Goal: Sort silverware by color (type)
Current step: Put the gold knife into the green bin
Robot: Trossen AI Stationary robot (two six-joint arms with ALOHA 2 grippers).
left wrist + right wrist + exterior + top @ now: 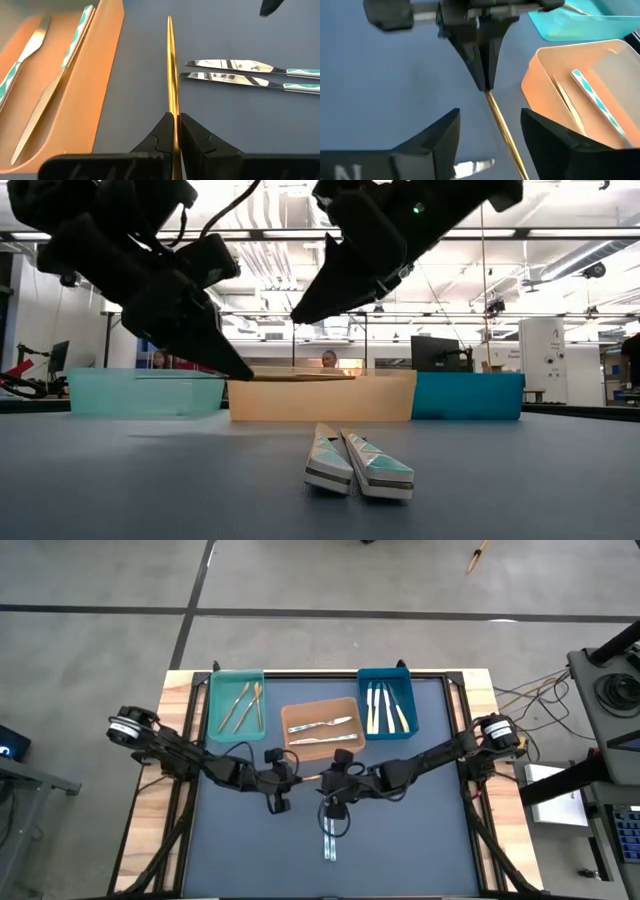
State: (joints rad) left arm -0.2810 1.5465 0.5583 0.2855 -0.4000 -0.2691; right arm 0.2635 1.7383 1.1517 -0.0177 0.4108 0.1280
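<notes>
From the high view, both arms meet at the centre of the frame: the left hand (277,802) and the right hand (333,808) sit close together just below the orange bin (322,703), with the teal bin (214,705) up to the left and the blue bin (404,705) up to the right. Two pieces of silverware (329,842) lie on the table (420,830) below the right hand.

Low view: those two patterned handles sit side by side at bottom centre, both hands hanging above them.

Left wrist view, and here's the key bit: the left hand is clamped shut on a gold piece (172,70), its long axis running straight out from the fingertips (162,131).

Right wrist view: the right hand (490,137) stands spread wide, and the gold shaft runs lengthwise between its fingers (437,135). I'd guess a handover, or the left simply carrying gold to the teal bin.
</notes>
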